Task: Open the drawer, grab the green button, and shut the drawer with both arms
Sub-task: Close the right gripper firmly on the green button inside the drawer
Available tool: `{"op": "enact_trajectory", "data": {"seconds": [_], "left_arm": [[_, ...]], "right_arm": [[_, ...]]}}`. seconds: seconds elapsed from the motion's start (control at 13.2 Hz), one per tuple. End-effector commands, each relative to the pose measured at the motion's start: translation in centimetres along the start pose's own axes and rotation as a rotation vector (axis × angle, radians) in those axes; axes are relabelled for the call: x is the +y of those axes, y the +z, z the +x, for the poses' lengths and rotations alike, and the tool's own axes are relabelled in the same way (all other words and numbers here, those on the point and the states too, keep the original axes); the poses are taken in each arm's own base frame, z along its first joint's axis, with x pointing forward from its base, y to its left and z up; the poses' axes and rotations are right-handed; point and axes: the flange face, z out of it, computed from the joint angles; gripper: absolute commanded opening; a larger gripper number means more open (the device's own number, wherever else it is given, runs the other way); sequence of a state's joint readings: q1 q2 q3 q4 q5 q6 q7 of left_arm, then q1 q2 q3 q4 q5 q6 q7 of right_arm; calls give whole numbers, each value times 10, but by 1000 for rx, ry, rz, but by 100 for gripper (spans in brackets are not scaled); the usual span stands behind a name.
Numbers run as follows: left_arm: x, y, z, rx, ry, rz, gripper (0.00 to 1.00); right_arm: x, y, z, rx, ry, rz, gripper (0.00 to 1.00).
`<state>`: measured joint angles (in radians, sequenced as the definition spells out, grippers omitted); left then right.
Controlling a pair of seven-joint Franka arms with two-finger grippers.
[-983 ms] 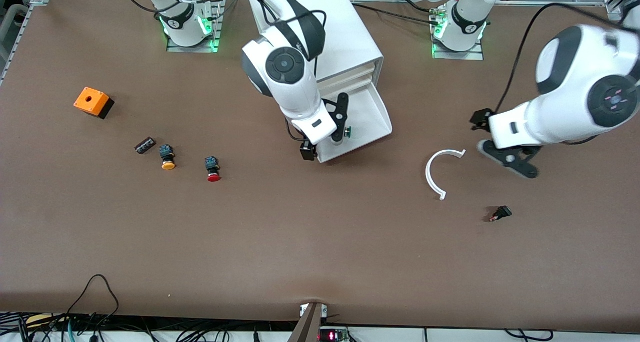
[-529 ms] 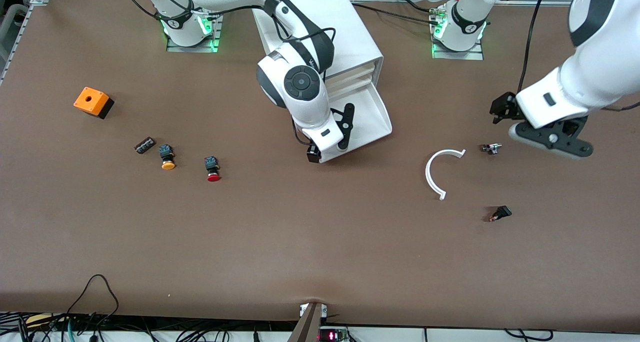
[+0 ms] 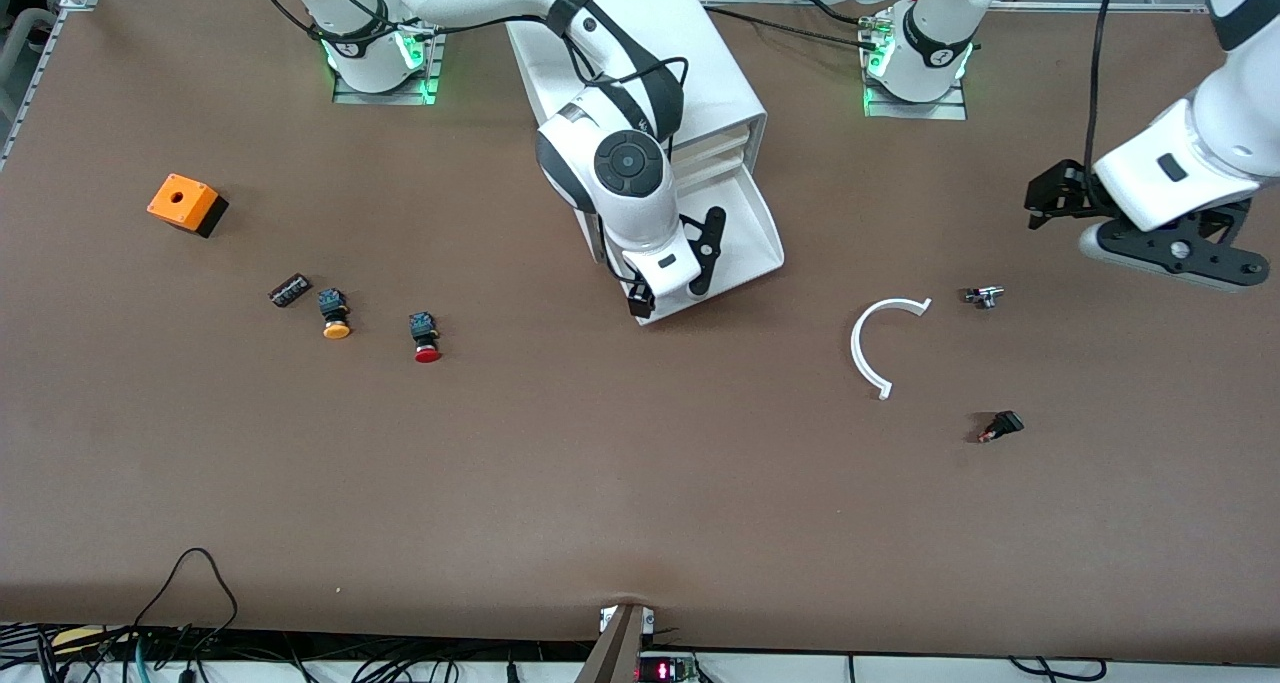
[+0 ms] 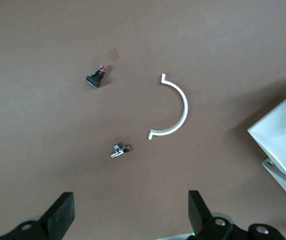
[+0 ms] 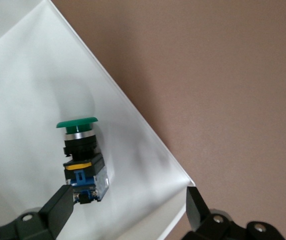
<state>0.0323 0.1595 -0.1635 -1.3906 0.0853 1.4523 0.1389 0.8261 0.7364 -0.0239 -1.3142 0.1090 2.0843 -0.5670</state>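
Observation:
The white drawer [image 3: 755, 233], lowest of the cabinet [image 3: 690, 73], stands pulled out toward the front camera. In the right wrist view the green-capped button [image 5: 80, 155] lies on its side on the drawer floor [image 5: 28, 75]. My right gripper [image 5: 128, 207] is open, low over the drawer, with one finger close to the button's blue end. The front view shows that gripper [image 3: 677, 275] at the drawer's front corner, hiding the button. My left gripper [image 3: 1170, 255] hangs open and empty over bare table at the left arm's end; its fingers [image 4: 63, 215] hold nothing.
A white arc [image 3: 885, 343], a small metal part [image 3: 982, 296] and a small black part [image 3: 1000, 426] lie toward the left arm's end. Toward the right arm's end lie a red-capped button [image 3: 425, 338], a yellow-capped button [image 3: 335, 315], a dark block [image 3: 288, 290] and an orange box [image 3: 185, 203].
My left arm has swung away from the arc toward its end of the table, uncovering the metal part. My right gripper has shifted along the drawer's front, covering the button.

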Motion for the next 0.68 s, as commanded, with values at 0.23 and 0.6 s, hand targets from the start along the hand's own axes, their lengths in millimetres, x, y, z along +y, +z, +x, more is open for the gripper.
{"op": "enact_trajectory", "data": {"seconds": [0.23,0.6], "left_arm": [[-31,1,-51,72,-160,-44,100],[-24,6,-57,105,-207,-40,100]], "right_arm": [[-26,5,15,-22,-35,-15,100],[-24,15,9,-35,-25,-9,100]]}}
